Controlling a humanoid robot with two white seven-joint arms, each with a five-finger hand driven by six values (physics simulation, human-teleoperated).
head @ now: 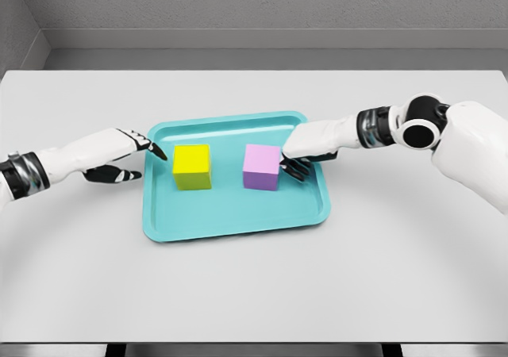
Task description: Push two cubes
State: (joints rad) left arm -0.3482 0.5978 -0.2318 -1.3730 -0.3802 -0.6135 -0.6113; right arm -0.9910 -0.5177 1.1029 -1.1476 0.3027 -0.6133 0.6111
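A yellow cube and a pink cube sit side by side, a little apart, on a teal tray. My left hand reaches in from the left with its fingers stretched out flat, the fingertips just over the tray's left rim and a short gap from the yellow cube. My right hand comes in from the right, fingers extended, its fingertips touching the pink cube's right side. Neither hand holds anything.
The tray lies in the middle of a white table, with a grey wall behind. The table's front edge runs along the bottom of the view.
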